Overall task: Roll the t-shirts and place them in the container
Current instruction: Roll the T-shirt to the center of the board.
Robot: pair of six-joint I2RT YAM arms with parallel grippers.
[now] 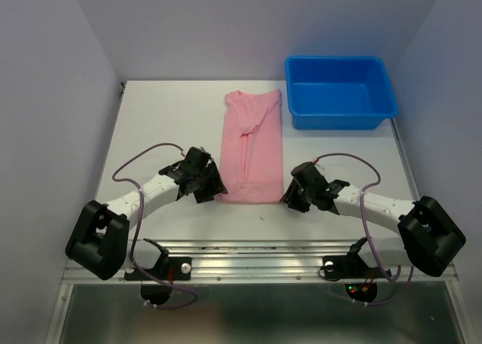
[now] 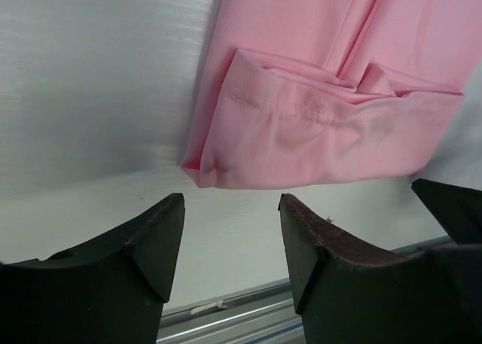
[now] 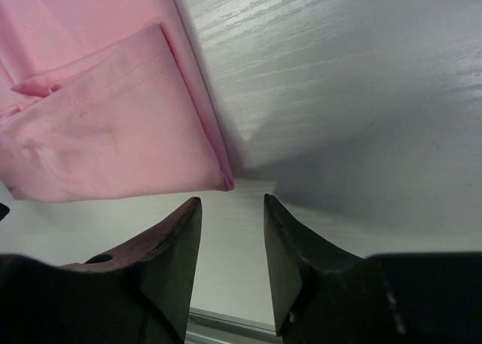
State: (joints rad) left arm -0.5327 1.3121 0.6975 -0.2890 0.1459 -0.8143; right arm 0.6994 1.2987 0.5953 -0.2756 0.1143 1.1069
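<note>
Pink t-shirt (image 1: 251,145) lies folded in a long strip on the counter (image 1: 166,118).
Left pincer (image 1: 209,186) and right pincer (image 1: 291,195), both released and empty, sit just beside its near corners; blue bin (image 1: 339,92) far right.

lab test cell, white table (image 1: 173,118), plain walls (image 1: 45,58), aluminium rail (image 1: 256,250)

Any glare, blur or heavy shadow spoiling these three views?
Top view: even light, sharp, the t-shirt clear. Left wrist view: glare washes out the table at upper left; the gripper fingers are dark. Right wrist view: a shadow darkens the table beside the t-shirt.
</note>
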